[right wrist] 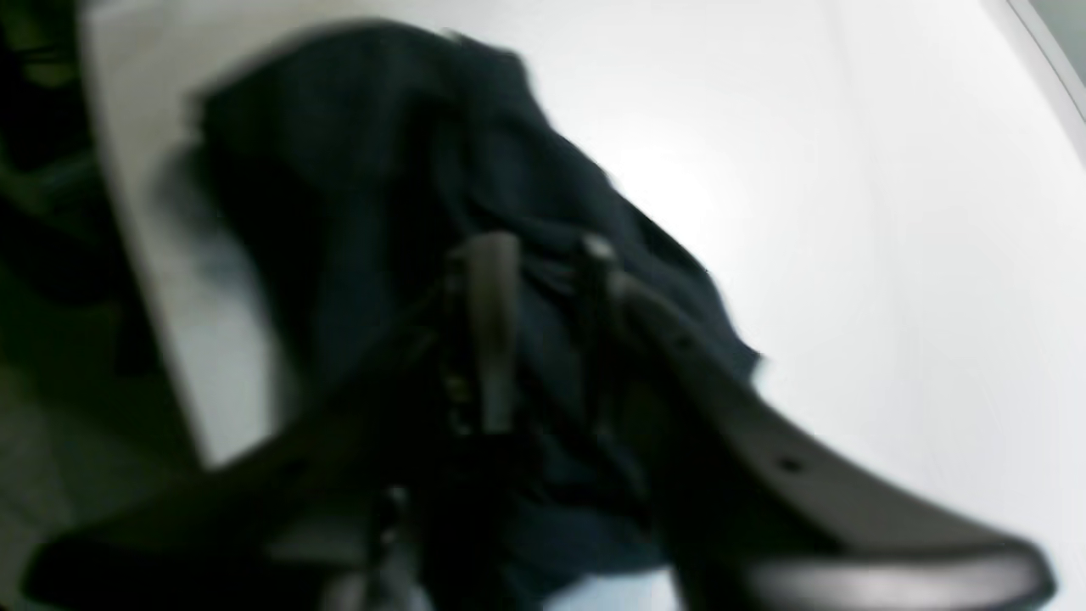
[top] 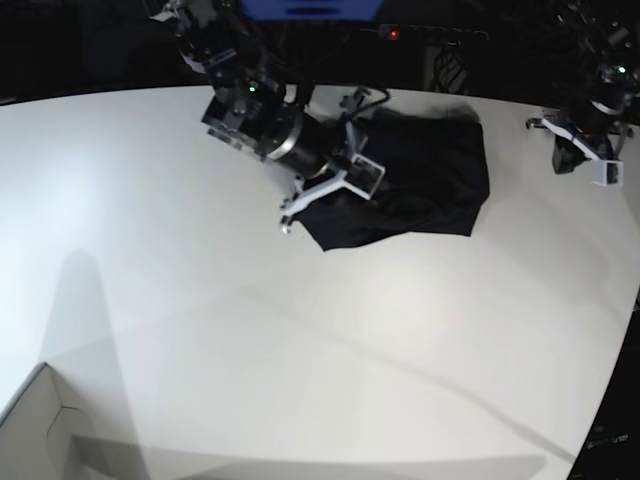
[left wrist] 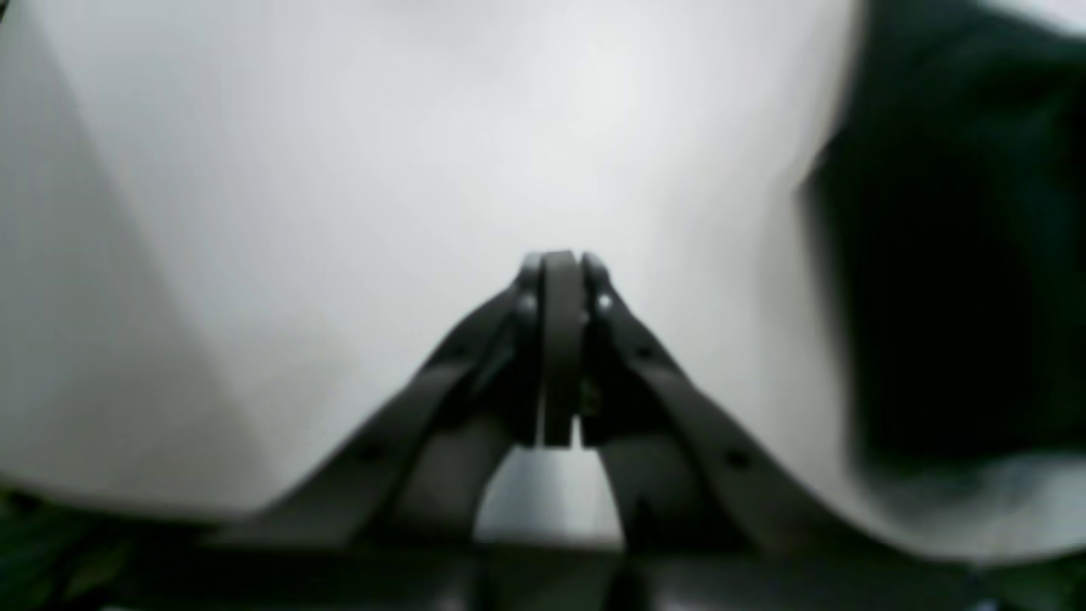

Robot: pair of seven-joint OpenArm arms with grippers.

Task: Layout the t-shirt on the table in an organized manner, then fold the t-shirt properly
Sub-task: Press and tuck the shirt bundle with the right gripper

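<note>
At the far left of my base view I note the pale box corner (top: 35,430) at the lower edge, resting at the counter's (top: 200,330) near side, well apart from everything else. The white counter surface between it and the arms carries nothing but shadow.

Moving right, my right hand (top: 335,195) reaches down from the upper left and sits at the left edge of the t-shirt (top: 430,180). From the right wrist camera the right hand (right wrist: 543,255) shows its two fingers (right wrist: 492,322) standing apart with dark cloth in the gap and beneath them. The picture is blurred, so I cannot tell whether the fabric is pinched or merely lies under the open jaws.

The t-shirt is a crumpled black heap near the far edge of the counter, right of centre, bunched rather than spread flat, with one point of cloth trailing toward the near side.

Further right, my left hand (top: 585,160) hangs above the counter's right edge, apart from the garment. The left wrist camera shows the left hand (left wrist: 560,271) with jaws pressed fully together and gripping nothing, bare counter below it, and the black t-shirt (left wrist: 959,255) off to the right of that view.
</note>
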